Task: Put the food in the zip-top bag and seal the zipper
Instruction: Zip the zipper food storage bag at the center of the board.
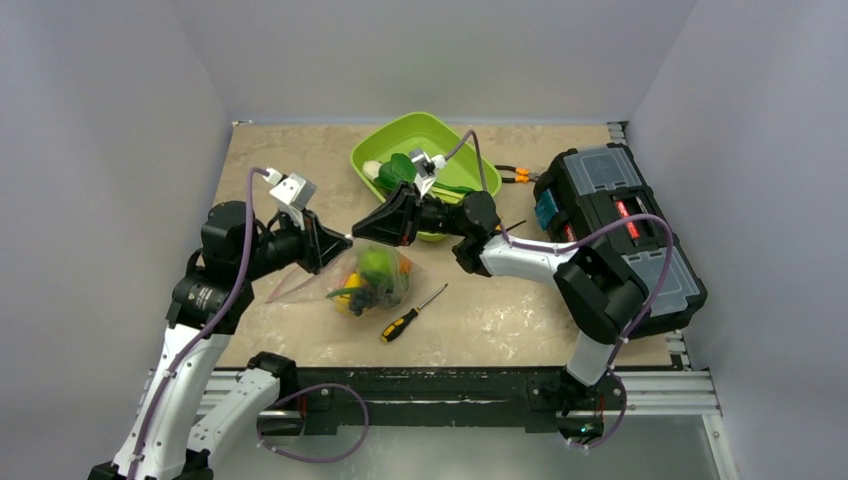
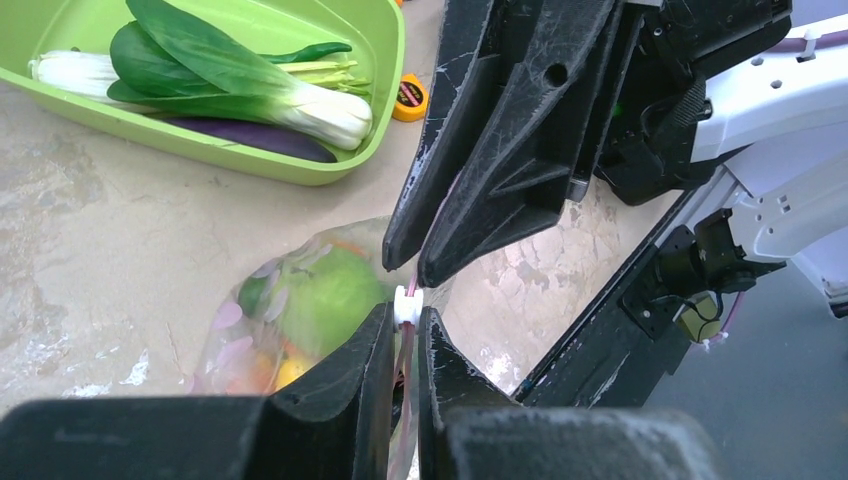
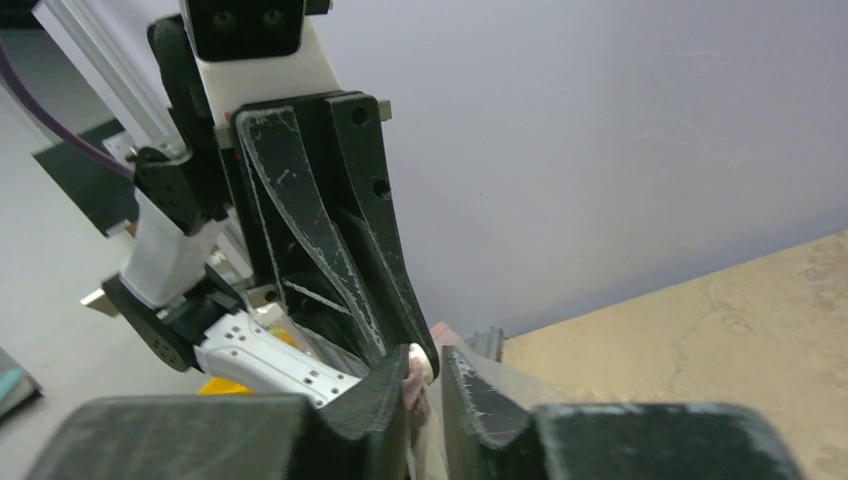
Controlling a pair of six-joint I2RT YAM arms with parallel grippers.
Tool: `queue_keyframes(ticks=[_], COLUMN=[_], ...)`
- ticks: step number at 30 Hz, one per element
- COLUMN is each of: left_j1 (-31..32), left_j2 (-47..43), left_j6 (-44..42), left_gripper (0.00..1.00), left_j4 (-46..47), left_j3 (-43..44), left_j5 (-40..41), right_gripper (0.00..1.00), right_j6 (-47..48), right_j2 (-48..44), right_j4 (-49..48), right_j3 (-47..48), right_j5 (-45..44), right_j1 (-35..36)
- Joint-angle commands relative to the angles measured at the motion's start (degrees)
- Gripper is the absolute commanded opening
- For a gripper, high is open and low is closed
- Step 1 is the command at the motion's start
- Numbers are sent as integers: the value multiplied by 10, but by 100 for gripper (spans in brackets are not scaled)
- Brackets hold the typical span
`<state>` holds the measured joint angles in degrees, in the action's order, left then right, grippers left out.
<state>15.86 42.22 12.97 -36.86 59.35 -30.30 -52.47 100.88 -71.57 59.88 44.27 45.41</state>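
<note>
one zipper (image 2: 404, 350), left tool (image 2: 405, 318) gripping, right tool (image 2: 415, 275) around it

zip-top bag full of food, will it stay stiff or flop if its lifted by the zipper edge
Probably floppy: the zip-top bag is thin crinkly film, slumped around the food. Likely bottom-heavy, so it would hang from the zipper pinched by the left end effector. The glossy film may slip.

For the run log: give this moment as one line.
phase: sealing | food: in zip-top bag | left gripper: shut on zipper | right gripper: around zipper at slider, grip unclear
</note>
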Motion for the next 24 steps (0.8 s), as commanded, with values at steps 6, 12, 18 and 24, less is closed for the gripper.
queue_keyframes(ticks=[6, 12, 18, 24], left_j1=[-3, -3, -3, -3], left_j2=[-8, -10, -11, -12], left_j6=[10, 9, -1, -22], left_gripper=[0, 0, 0, 0], left_j4=[27, 15, -9, -55], left_j3=[8, 11, 20, 37], left_j5=[-5, 0, 15, 48], right_gripper=[0, 0, 0, 0], right_j6=[60, 168, 236, 284], right_j2=[-33, -99, -159, -203], right_j4=[6, 127, 181, 217], right_j3=[-27, -68, -106, -126], right_j5=[-113, -285, -411, -487], right_j1=[5, 11, 11, 10])
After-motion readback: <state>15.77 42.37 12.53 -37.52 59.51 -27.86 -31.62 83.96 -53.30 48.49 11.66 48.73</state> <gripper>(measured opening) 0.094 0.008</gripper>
